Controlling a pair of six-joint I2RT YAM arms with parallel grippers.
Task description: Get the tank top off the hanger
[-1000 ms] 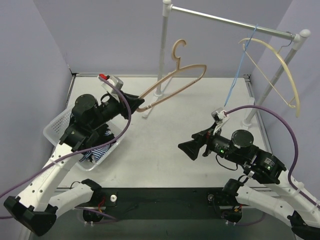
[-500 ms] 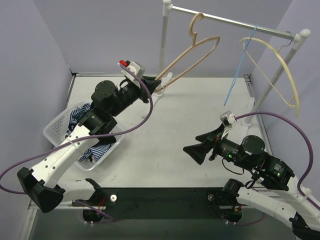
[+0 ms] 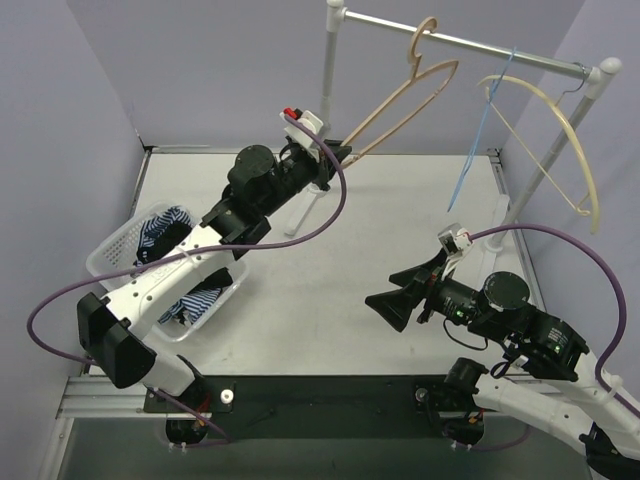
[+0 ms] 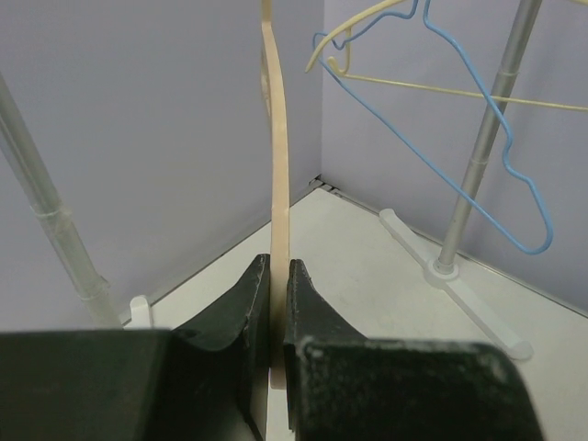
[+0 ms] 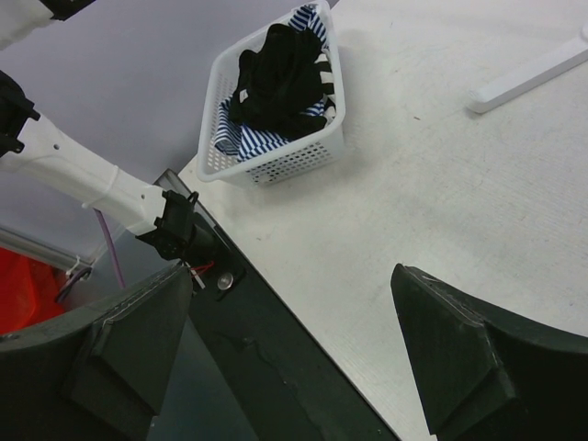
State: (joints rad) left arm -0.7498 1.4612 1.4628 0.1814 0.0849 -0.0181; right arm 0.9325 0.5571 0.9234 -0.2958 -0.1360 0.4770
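Done, as judged: tan wooden hanger point(image 3: 400, 105) is seen bare, pinched by nearly closed left gripper point(image 3: 338, 155) | black and striped clothes point(image 5: 276, 78) lie in white plastic basket point(image 3: 105, 250) | right gripper point(image 3: 385, 302) is spread wide, empty | left: nothing evident

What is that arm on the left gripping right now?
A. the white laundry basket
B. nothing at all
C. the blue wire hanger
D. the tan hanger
D: the left gripper is shut on the lower end of the tan hanger, which stands up out of its grip.
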